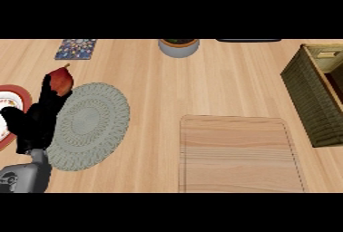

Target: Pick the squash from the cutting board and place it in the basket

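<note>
While your left robot hand (pixel 32 123) holds the reddish squash at the left edge, fingers up, the right robot hand is out of view. Just past the fingertips sit a red plate (pixel 20 93) and a round grey mat (pixel 94 122). Farther right on the worktop (pixel 167 81), the cutting board (pixel 234 154) carries no squash, and none shows in the basket (pixel 311 104). You are likely between pick and place, so take the squash to the basket.
</note>
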Controlling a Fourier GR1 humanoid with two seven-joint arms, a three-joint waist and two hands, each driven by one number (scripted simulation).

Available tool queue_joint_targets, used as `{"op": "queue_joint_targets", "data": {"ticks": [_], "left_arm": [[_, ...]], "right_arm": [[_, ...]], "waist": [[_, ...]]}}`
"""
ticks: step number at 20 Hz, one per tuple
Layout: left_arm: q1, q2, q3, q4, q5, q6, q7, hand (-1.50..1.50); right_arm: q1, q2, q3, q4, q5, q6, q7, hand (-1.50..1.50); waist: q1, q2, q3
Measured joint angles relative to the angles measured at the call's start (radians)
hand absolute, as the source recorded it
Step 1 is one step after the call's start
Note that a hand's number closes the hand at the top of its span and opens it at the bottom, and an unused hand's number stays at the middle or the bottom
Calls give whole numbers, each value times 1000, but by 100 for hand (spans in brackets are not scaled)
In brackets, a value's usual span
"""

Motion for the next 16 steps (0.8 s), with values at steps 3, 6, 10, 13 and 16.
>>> {"op": "queue_joint_targets", "data": {"ticks": [3, 6, 10, 13, 16], "left_arm": [[-24, 4, -3, 5, 3, -12, 18, 0], [-28, -8, -14, -1, -3, -10, 21, 0], [-38, -5, -4, 17, 3, -20, 7, 0], [-54, -13, -13, 31, -8, -17, 5, 0], [-67, -7, -7, 46, -2, -30, 6, 0]], "right_arm": [[-104, -48, -22, 71, -41, 2, 87, 150], [-211, -96, 5, 126, -48, -3, 155, 150], [-326, -140, 93, 214, 0, -18, 194, 150], [-408, -145, 197, 299, 48, -21, 189, 150], [-502, -132, 293, 380, 99, -25, 195, 150]], "waist": [[13, 2, 1], [21, 4, 1], [31, 6, 2], [40, 9, 2], [45, 10, 2]]}}
